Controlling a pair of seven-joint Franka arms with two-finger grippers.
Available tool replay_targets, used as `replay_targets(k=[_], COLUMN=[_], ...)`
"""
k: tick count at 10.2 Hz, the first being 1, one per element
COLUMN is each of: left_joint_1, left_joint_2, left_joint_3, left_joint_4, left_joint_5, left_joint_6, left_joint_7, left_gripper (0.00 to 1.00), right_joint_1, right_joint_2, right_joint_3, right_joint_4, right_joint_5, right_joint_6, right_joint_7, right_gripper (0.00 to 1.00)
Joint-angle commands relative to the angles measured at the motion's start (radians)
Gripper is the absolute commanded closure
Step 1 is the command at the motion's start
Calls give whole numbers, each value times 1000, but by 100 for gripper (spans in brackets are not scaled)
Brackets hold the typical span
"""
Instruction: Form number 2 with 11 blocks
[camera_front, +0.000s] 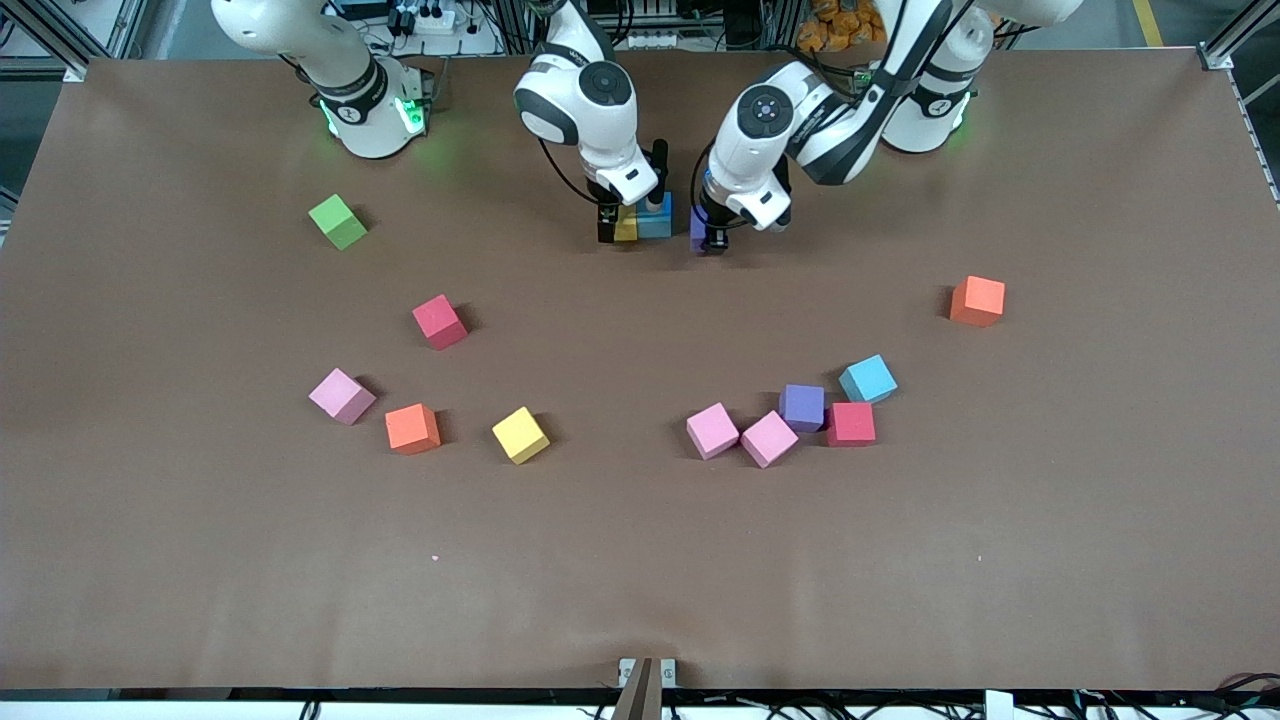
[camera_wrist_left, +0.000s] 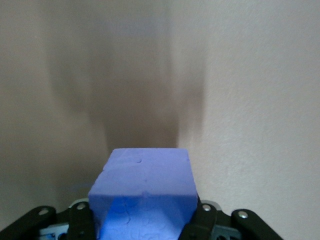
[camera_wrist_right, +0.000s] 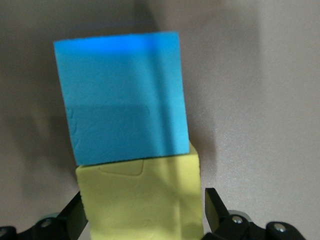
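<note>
No container shows on the brown table (camera_front: 640, 560); every cube but the purple one in the left gripper lies loose on it. The right gripper (camera_front: 628, 222) is down at the table near the arms' bases, its fingers (camera_wrist_right: 216, 207) standing beside a yellow block (camera_wrist_right: 142, 197) with narrow gaps showing, so it seems let go; that block touches a blue block (camera_wrist_right: 122, 95). Just beside them, the left gripper (camera_front: 712, 232) has its fingers closed on a purple block (camera_wrist_left: 142, 192). The number 2 is not yet formed: the other blocks lie scattered nearer the front camera, a red (camera_front: 440, 321), a pink (camera_front: 342, 395), an orange (camera_front: 413, 428) and a yellow one (camera_front: 520, 434) apart, then a tight cluster of two pink (camera_front: 741, 434), purple (camera_front: 802, 407), red (camera_front: 851, 423) and light blue (camera_front: 868, 379). An orange block (camera_front: 977, 300) and a green cube (camera_front: 338, 221) sit alone, with broad bare tabletop toward the camera-side edge.
</note>
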Motion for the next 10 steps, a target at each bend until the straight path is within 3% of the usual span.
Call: replay_targets(k=[1, 5, 8, 10], left_joint_1=[-5, -40, -59, -67], left_joint_2=[25, 64, 71, 69], left_joint_3=[-1, -1, -1, -1], left_joint_4=[10, 6, -4, -13], left_joint_5=[7, 7, 7, 7], left_joint_6=[34, 111, 119, 119], left_joint_7=[-24, -66, -90, -90], left_gripper=[79, 80, 80, 81], right_joint_1=[14, -68, -301, -496], right_joint_2=[-77, -235, -341, -334], right_joint_3=[-10, -16, -16, -17], right_joint_4=[2, -7, -3, 32], right_joint_5=[-6, -8, -6, 2], right_joint_6=[-90, -250, -336, -342], right_joint_7=[19, 2, -108, -156], right_gripper=[0, 0, 0, 0])
